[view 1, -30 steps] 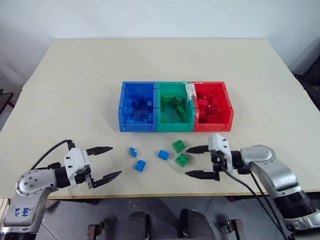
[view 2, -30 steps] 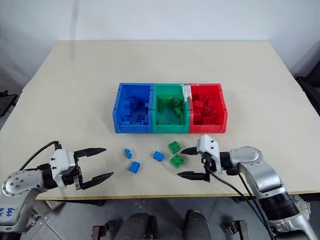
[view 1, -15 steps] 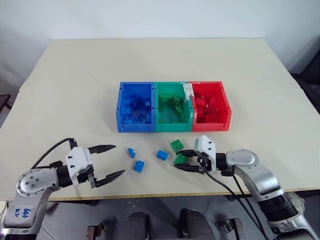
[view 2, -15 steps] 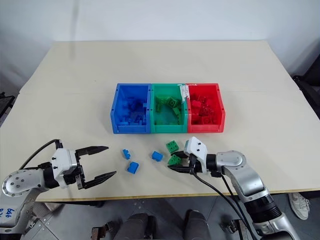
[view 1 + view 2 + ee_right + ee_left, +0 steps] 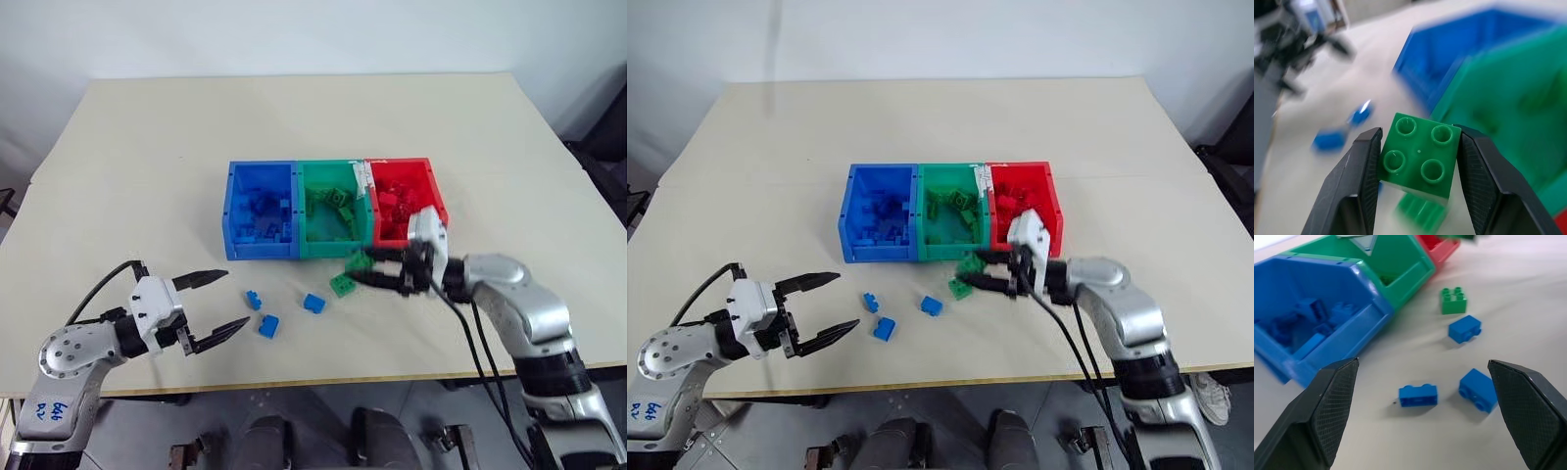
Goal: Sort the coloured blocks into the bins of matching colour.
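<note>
From the head views I see my right gripper [image 5: 364, 268] pinching a green block [image 5: 359, 261] just in front of the green bin [image 5: 333, 247], with another green block [image 5: 342, 285] on the surface [image 5: 147, 147] beneath and broad bare room behind the bins. On the left wrist view my left gripper [image 5: 1420, 416] has its fingers [image 5: 1334, 396] spread wide over three blue blocks [image 5: 1418, 395] lying apart near the blue bin [image 5: 1347, 328]. On the right wrist view the fingers [image 5: 1366, 171] clamp the green block's sides.

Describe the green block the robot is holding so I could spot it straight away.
Find the three joined bins mid-table, then look just in front of the green bin. There the right gripper holds a green block between its jaws, off the table. The other loose green block lies flat on the table below it.
</note>
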